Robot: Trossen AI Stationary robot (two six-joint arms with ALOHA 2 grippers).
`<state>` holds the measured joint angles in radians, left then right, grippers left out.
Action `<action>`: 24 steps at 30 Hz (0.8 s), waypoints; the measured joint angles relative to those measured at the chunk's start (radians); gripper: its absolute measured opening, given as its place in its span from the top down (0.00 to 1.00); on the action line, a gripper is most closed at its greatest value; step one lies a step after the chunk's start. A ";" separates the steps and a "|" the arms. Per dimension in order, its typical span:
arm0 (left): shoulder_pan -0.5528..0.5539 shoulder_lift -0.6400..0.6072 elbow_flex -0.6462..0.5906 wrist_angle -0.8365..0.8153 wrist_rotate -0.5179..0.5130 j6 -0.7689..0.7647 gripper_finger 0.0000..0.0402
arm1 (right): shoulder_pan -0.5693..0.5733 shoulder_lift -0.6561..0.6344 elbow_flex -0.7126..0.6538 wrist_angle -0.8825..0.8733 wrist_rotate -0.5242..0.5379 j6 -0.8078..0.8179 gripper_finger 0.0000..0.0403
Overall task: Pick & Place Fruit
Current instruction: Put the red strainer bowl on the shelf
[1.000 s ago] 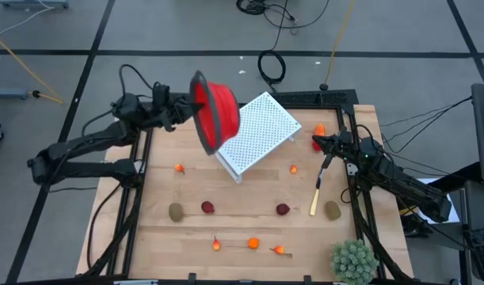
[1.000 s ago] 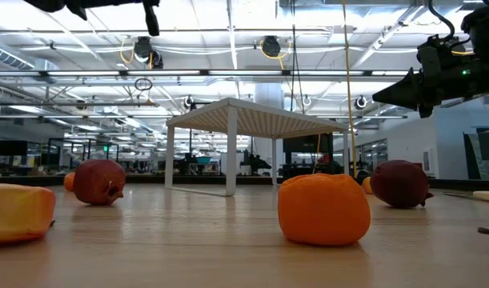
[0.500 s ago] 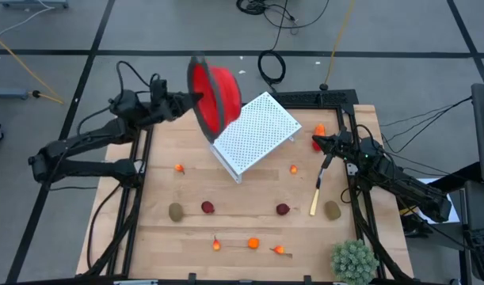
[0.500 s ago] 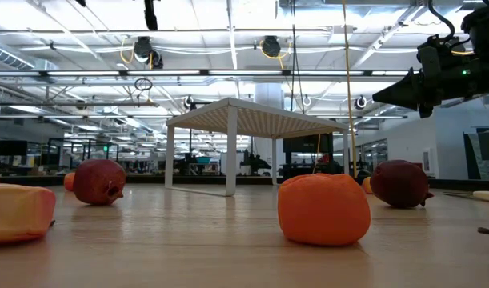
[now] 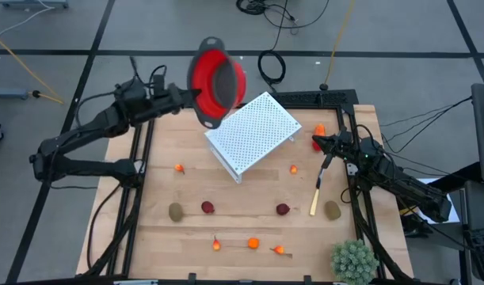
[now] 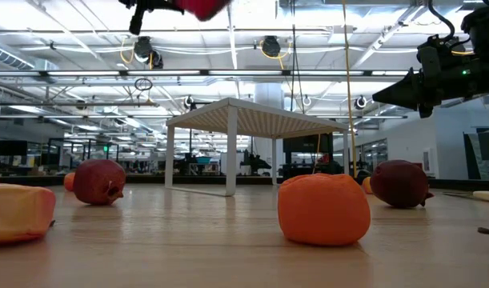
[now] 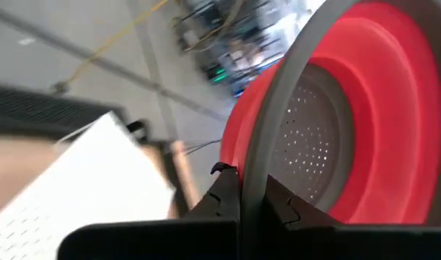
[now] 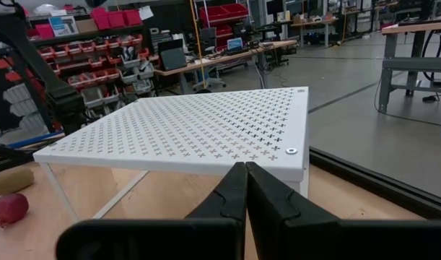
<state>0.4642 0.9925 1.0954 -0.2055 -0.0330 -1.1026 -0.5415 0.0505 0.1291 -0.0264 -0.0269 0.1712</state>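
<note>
A red colander with a grey rim [image 5: 217, 77] hangs in the air over the far corner of the white perforated shelf [image 5: 253, 133], held by my left gripper [image 5: 196, 96]. It also shows at the top of the low view [image 6: 200, 6]. My right gripper [image 5: 317, 143] hovers shut by the table's right edge, beside a red-orange piece [image 5: 319, 130]. Fruit lies on the wood: olive ovals [image 5: 176, 212] [image 5: 332, 210], dark red balls [image 5: 207, 207] [image 5: 283, 210], and small orange pieces [image 5: 179, 168] [image 5: 294, 169] [image 5: 253, 243]. My left gripper pinches the colander's grey rim [image 7: 253, 162] between its two fingers, the rim running up from between them. It comes roughly level from the table's left side. The colander is lifted clear and tilted, its perforated inside [image 7: 314, 148] showing from above.
A pale yellow stick [image 5: 315, 196] lies near the right edge, and a spiky green plant ball [image 5: 354, 261] sits at the near right corner. The shelf stands on legs [image 6: 230, 152] at the table's far middle. Black frame rails run along the table's left and right sides.
My left arm has carried the colander toward the table's far edge, turning it from standing on edge until its open inside faces upward. In the low view it has come into sight at the top. The right arm and the fruit have kept still.
</note>
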 joint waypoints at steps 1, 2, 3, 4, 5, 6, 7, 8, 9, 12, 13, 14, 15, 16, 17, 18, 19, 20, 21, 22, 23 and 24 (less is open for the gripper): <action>-0.003 0.020 0.028 -0.044 -0.003 0.001 0.99 | 0.000 0.000 0.000 0.000 0.000 0.000 1.00; -0.006 0.044 0.058 -0.085 -0.003 0.007 0.99 | 0.000 0.000 0.000 0.000 0.000 0.000 1.00; -0.008 0.069 0.092 -0.125 0.001 0.013 0.99 | 0.000 0.000 0.000 0.000 0.000 0.000 1.00; -0.009 0.095 0.125 -0.161 0.007 0.022 0.99 | 0.000 0.000 0.000 0.000 0.000 0.000 1.00; -0.011 0.123 0.157 -0.194 0.019 0.032 0.99 | 0.000 0.000 0.000 0.000 0.000 0.000 1.00; -0.011 0.150 0.191 -0.227 0.041 0.047 0.99 | 0.000 0.000 0.000 0.000 0.000 0.000 1.00; -0.011 0.178 0.223 -0.262 0.061 0.053 0.99 | 0.000 0.000 0.000 0.000 0.000 0.000 1.00; -0.011 0.204 0.257 -0.300 0.078 0.059 0.99 | 0.000 0.000 0.000 0.000 0.000 0.000 1.00; -0.011 0.229 0.289 -0.342 0.088 0.066 0.99 | 0.000 0.000 0.000 0.000 0.000 0.000 1.00; -0.012 0.302 0.394 -0.454 0.095 0.085 0.99 | 0.000 0.000 0.000 0.000 0.000 0.000 1.00; -0.011 0.325 0.425 -0.492 0.094 0.089 0.99 | 0.000 0.000 0.000 0.000 0.000 0.000 1.00; -0.011 0.346 0.455 -0.528 0.094 0.094 0.99 | 0.000 0.000 0.000 0.000 0.000 0.000 1.00; -0.010 0.368 0.485 -0.559 0.093 0.099 0.99 | 0.000 0.000 0.000 0.000 0.000 0.000 1.00; -0.011 0.389 0.512 -0.587 0.093 0.103 0.99 | 0.000 0.000 0.000 0.000 0.000 0.000 1.00; -0.011 0.406 0.537 -0.613 0.093 0.110 0.99 | 0.000 0.000 0.000 0.000 0.000 0.000 1.00; -0.011 0.422 0.561 -0.634 0.094 0.115 0.99 | 0.000 0.000 0.000 0.000 0.000 0.000 1.00; -0.011 0.438 0.583 -0.654 0.097 0.118 0.99 | 0.000 0.000 0.000 0.000 0.000 0.000 1.00; -0.011 0.452 0.604 -0.676 0.105 0.124 0.99 | 0.000 0.000 0.000 0.000 0.000 0.000 1.00; -0.011 0.466 0.619 -0.700 0.114 0.127 0.99 | 0.000 0.000 0.000 0.000 0.000 0.000 1.00; -0.011 0.477 0.631 -0.724 0.116 0.129 0.99 | 0.000 0.000 0.000 0.000 0.000 0.000 1.00; -0.011 0.486 0.640 -0.747 0.117 0.129 0.99 | 0.000 0.000 0.000 0.000 0.000 0.000 1.00; -0.011 0.496 0.645 -0.768 0.118 0.130 0.99 | 0.000 0.000 0.000 0.000 0.000 0.000 1.00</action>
<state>0.4530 1.4884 1.7402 -0.9732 0.0848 -0.9730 -0.5417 0.0509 0.1291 -0.0265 -0.0273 0.1711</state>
